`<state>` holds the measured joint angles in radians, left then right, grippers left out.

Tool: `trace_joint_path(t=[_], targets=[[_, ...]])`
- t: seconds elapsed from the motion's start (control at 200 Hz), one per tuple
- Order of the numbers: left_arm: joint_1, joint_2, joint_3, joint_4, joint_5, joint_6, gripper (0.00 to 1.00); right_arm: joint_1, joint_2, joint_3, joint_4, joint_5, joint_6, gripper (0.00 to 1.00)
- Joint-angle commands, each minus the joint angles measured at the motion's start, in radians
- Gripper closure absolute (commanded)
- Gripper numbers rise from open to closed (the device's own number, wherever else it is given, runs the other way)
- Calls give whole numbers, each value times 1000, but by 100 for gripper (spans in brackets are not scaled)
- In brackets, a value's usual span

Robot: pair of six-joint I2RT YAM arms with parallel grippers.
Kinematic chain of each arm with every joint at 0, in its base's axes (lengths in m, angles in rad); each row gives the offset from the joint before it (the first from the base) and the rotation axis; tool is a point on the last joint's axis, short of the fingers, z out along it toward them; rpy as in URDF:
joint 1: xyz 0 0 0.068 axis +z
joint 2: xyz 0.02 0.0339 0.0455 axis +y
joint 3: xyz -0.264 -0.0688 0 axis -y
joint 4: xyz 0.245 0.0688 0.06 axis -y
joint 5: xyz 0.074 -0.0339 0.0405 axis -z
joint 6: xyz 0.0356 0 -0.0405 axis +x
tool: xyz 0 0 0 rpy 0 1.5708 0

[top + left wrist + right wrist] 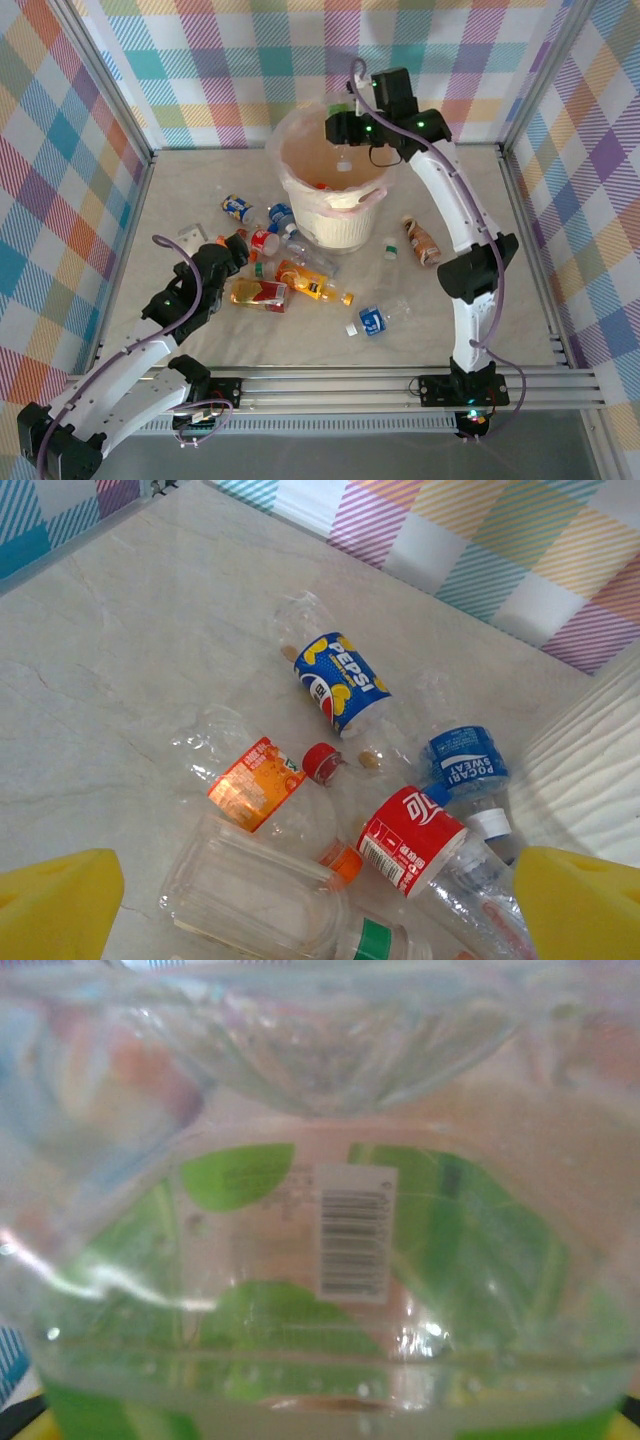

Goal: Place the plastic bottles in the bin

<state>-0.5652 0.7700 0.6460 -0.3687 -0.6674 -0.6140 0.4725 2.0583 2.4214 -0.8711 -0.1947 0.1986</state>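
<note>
Pale bench (480, 330): our right tool (344, 146) pinches green bottle (330, 1260) over bin (345, 225), so we'd release next; left tool (320, 905) spread.

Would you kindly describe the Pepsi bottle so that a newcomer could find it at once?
Start at the big cream bin. Left of it lies a cluster of plastic bottles; the Pepsi bottle sits at the cluster's far-left corner. It alone wears a blue label with yellow patches.
</note>
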Motion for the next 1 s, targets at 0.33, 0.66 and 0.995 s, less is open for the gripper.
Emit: trace_joint_path(t=[0.33,0.66,0.995], targets=[[2,-24,1,-35,-23,-8,0,31,88,22,-113,112,-220,62],[2,-24,9,-56,-30,-3,0,31,154,31,-165,138,-289,53],[2,-20,13,-66,-41,-7,0,31,242,76,-195,213,-330,43]])
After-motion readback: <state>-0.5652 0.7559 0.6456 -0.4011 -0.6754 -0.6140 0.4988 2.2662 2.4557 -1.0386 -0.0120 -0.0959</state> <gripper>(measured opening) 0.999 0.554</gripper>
